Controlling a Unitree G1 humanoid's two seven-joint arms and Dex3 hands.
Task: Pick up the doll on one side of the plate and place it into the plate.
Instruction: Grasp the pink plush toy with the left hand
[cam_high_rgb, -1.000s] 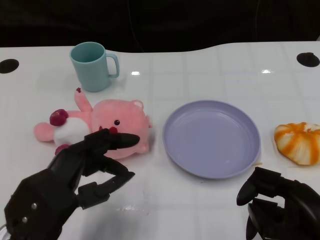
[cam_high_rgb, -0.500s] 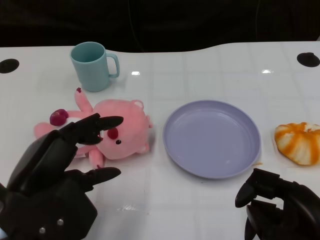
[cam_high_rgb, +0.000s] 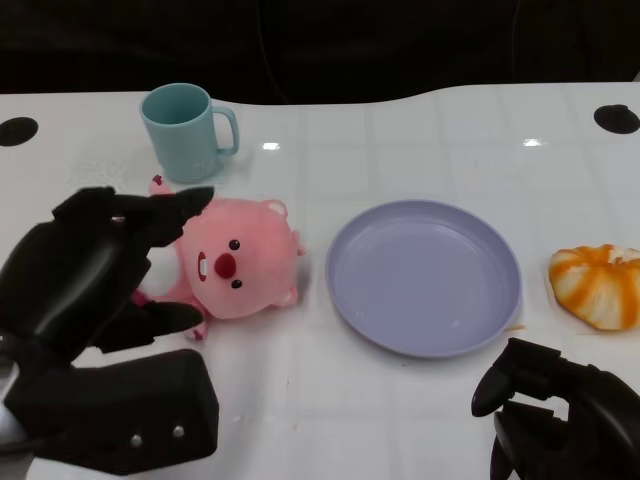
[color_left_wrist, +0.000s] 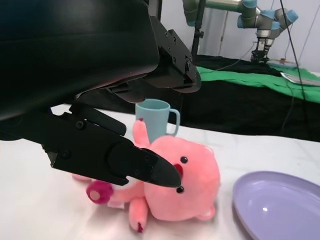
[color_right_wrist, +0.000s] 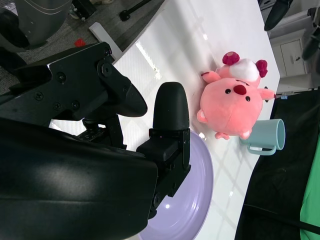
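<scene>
Left hand (cam_high_rgb: 95, 270) spread around doll (cam_high_rgb: 235, 262); plate (cam_high_rgb: 423, 277) just beside.

Doll (cam_high_rgb: 235, 260) left of plate (cam_high_rgb: 423, 276)

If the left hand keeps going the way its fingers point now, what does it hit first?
Most likely the pink doll: in the wrist view the left hand has its fingertips aimed at the doll's face, very close. Whether they already touch it is unclear. The teal mug sits further back.

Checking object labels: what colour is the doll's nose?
Red, on the pink doll; clearest in the head view.
</scene>
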